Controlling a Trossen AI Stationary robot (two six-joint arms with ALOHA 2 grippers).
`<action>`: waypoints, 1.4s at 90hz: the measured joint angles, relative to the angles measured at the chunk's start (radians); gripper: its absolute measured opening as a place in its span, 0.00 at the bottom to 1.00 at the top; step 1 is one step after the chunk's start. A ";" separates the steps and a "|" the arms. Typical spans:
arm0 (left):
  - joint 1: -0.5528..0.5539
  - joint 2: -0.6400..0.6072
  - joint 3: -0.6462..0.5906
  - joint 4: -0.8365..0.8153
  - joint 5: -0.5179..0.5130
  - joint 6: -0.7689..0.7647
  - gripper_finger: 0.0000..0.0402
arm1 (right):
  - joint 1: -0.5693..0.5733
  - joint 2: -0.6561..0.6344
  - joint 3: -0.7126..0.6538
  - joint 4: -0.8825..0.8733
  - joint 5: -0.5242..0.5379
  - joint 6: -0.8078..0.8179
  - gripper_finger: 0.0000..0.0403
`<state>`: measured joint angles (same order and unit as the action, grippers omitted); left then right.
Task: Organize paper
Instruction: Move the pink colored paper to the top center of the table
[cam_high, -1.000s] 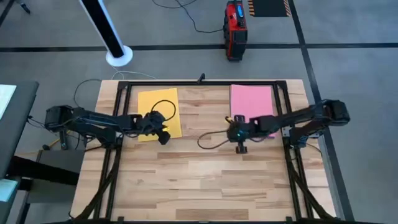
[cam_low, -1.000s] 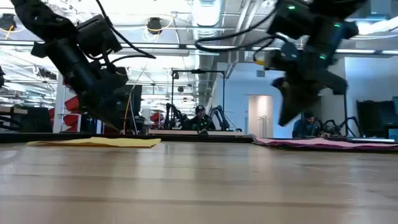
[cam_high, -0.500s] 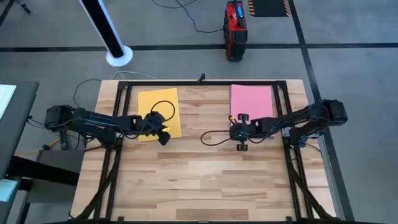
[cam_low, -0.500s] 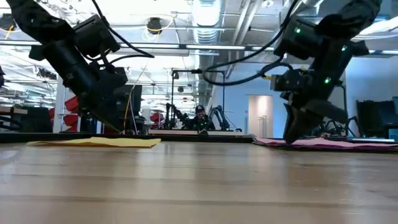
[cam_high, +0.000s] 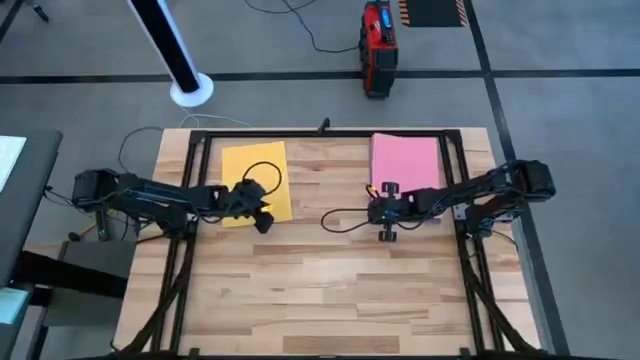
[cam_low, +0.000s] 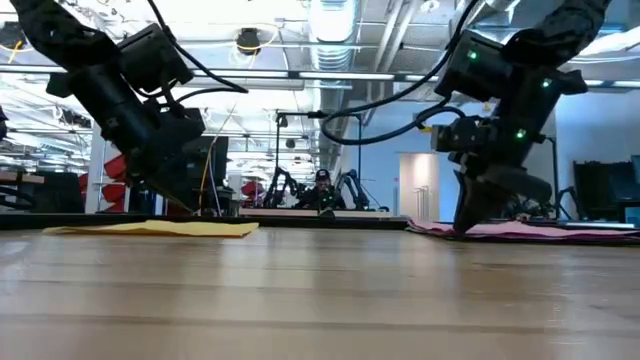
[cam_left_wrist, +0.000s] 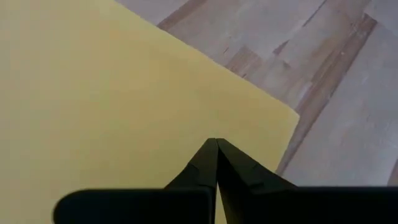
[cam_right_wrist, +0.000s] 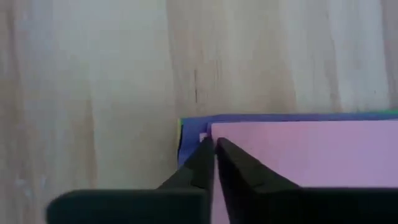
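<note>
Lying flat near the far left corner of the wooden table (cam_high: 300, 290): one yellow sheet (cam_high: 252, 170). Hovering just above that sheet's near right corner, fingers pressed together with nothing between them: left gripper (cam_left_wrist: 216, 144). Sitting near the far right corner of the table: a stack topped by a pink sheet (cam_high: 405, 162), with a purple sheet (cam_right_wrist: 193, 124) peeking out beneath. Pressing down at the near left corner of the pink stack, fingers closed and clasping nothing visible: right gripper (cam_right_wrist: 213, 144)
</note>
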<state>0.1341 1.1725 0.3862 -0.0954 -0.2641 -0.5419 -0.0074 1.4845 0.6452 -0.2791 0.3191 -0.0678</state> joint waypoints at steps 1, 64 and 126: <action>0.000 0.000 0.000 0.000 0.001 0.000 0.00 | 0.002 0.000 0.001 0.000 0.000 0.000 0.01; 0.000 0.000 0.001 0.071 0.024 0.014 0.00 | 0.011 0.034 0.109 0.210 -0.104 -0.060 0.00; 0.000 0.000 0.002 0.172 0.059 0.046 0.00 | -0.026 0.434 0.489 0.249 -0.267 -0.280 0.00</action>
<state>0.1339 1.1721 0.3878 0.0769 -0.2053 -0.4956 -0.0338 1.9189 1.1344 -0.0301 0.0524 -0.3480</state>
